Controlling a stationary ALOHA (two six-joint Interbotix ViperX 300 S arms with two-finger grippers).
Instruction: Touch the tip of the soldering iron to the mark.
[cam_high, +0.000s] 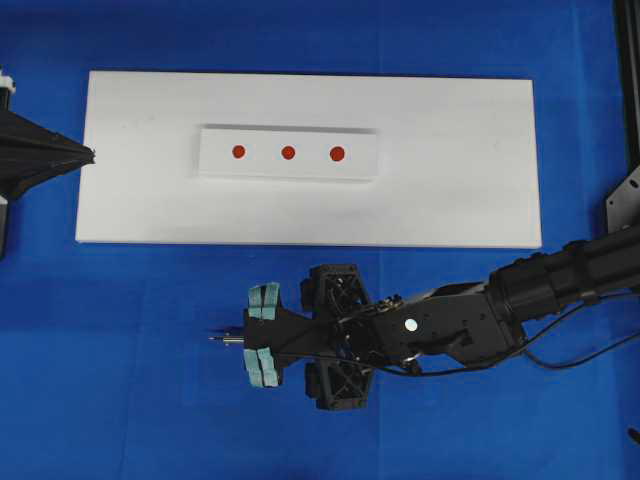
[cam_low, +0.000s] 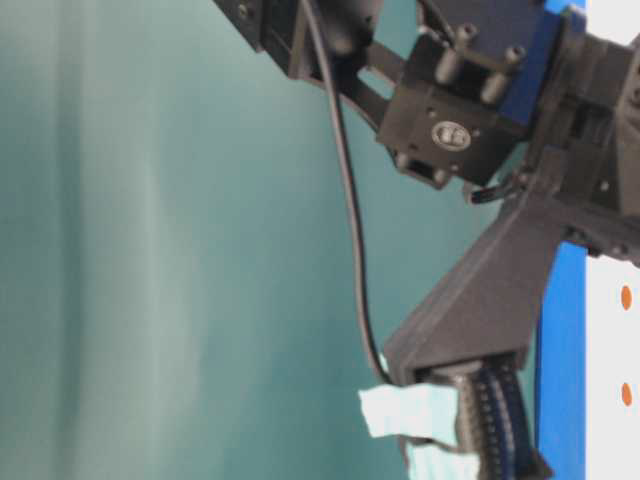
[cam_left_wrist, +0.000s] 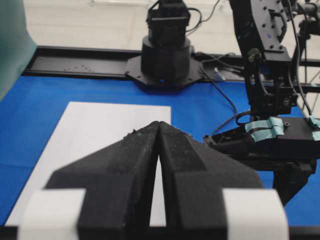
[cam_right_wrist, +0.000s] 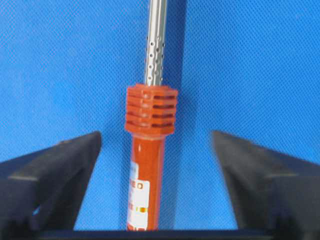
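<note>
The right end effector stands wide open, straddling the soldering iron, which lies flat on the blue desk untouched by either finger, well apart from the white board. The tip pokes out leftward. Three red dots sit in a row; the mark is the middle one. The left end effector is pinched shut and empty (parked out of the way, I'd guess).

soldering iron: glossy orange plastic handle, perforated brushed-metal shaft | board: matt white | right gripper fingers: matt black, probably plastic
</note>
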